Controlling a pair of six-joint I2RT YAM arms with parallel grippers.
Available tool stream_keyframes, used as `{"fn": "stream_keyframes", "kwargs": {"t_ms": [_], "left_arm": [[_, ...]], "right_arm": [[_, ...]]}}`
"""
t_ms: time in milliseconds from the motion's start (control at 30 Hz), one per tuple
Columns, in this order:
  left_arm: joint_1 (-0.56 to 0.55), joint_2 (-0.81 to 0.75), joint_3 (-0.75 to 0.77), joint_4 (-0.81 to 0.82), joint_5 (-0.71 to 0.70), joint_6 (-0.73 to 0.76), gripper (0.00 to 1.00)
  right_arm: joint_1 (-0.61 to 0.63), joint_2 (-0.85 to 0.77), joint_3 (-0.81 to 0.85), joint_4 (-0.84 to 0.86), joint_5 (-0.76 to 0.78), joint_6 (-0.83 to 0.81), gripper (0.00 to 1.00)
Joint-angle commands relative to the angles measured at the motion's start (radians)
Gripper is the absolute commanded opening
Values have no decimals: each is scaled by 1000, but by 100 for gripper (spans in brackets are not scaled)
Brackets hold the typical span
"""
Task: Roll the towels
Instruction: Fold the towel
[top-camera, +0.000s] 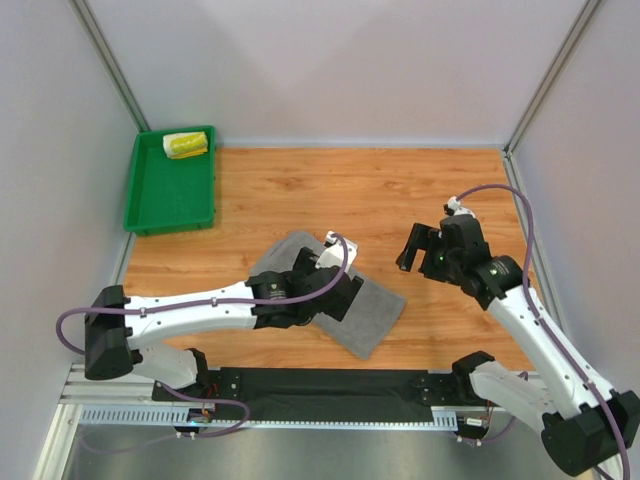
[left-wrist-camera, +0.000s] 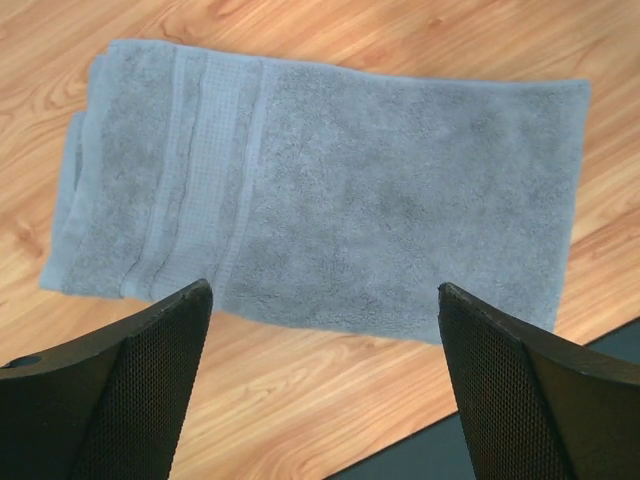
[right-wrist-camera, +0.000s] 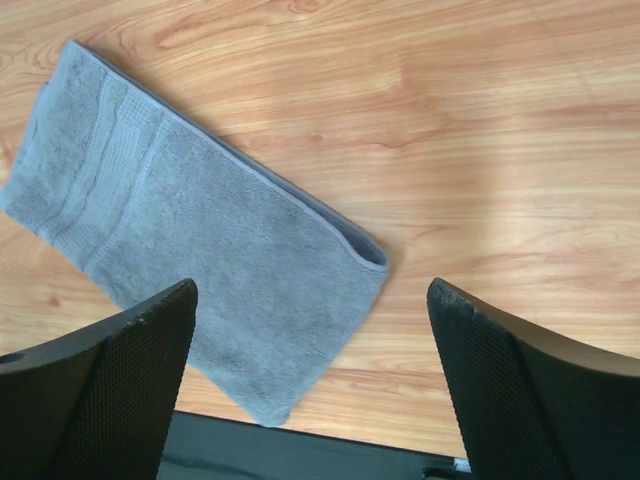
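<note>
Left jaws gape above flat grey towel (left-wrist-camera: 330, 190).

Layout of the work surface: the large towel (top-camera: 378, 312) lies flat on the table (top-camera: 400, 190) toward its front, set at a slant from back left to front right, just behind the mat (top-camera: 330, 382) that runs along the near edge. The tray (top-camera: 165, 200) sits at the back left corner, with the small towel (top-camera: 186, 145) in its far end. The left gripper (top-camera: 338, 290) is above the large towel, and the right gripper (top-camera: 418, 250) is to the right of it, over the table.
</note>
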Motion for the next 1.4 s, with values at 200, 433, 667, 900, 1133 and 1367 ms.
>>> {"fn": "stream_keyframes", "kwargs": {"t_ms": [200,433,667,900,1133,1367], "left_arm": [[-129,172,166,-121,-75,-48,84],[-234,361,279,-135,-46,-168,81],[-255,451,330,-139,9,-217,77],[-297,513,339,-147,21,-298,68],[-312,571,358,-156,40,-368,61],[-311,609,362,-179,18,-398,61]], "right_arm": [[-9,-132,-21,-74,123,18,100],[-53,-158,1,-118,166,3,99],[-66,-179,-10,-134,131,7,98],[-67,-143,-5,-140,128,6,98],[-69,-129,-1,-143,120,-6,98],[-70,-127,1,-146,103,-11,97]]}}
